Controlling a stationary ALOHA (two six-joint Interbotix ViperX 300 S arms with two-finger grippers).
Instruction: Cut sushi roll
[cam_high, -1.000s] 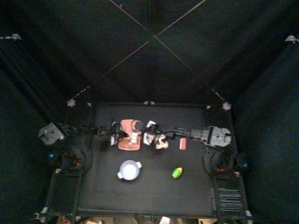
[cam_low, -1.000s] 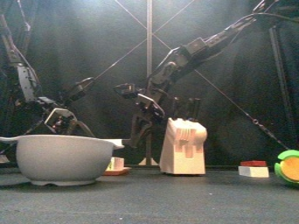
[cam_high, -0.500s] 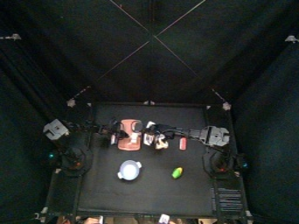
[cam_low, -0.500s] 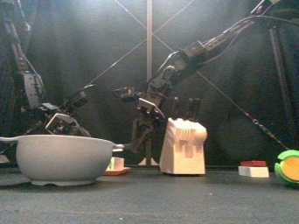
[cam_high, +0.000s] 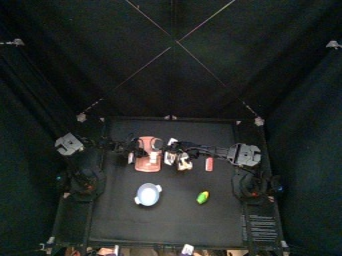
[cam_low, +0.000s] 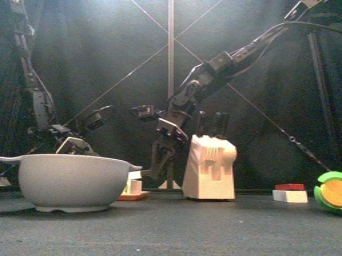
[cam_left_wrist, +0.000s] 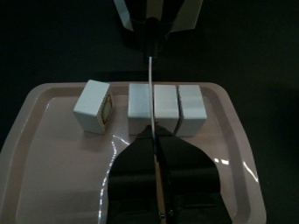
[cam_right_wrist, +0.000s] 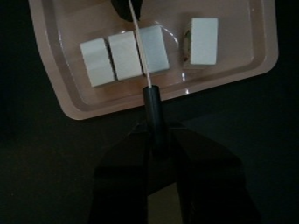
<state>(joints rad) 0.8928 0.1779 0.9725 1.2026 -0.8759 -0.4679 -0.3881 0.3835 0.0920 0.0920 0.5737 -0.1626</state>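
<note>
The sushi roll (cam_right_wrist: 122, 57) lies as white blocks on a pink board (cam_right_wrist: 251, 66). One cut piece (cam_right_wrist: 202, 42) sits apart from the rest. My right gripper (cam_right_wrist: 149, 114) is shut on the black handle of a knife (cam_right_wrist: 142, 39), whose blade stands in the roll between two blocks. In the left wrist view the blade (cam_left_wrist: 156, 87) shows edge-on across the roll (cam_left_wrist: 166, 109), with the separate piece (cam_left_wrist: 93, 105) beside it. My left gripper (cam_high: 124, 155) pinches the knife's blade near its tip.
A grey bowl (cam_low: 67, 180) stands at the front left, with a pale knife block (cam_low: 210, 167) in the middle. A small red and white piece (cam_low: 289, 192) and a green and yellow item (cam_low: 330, 190) sit at the right.
The left arm has shifted a little, its wrist moving down. The right arm still holds the knife over the board, nearly in the same place.
</note>
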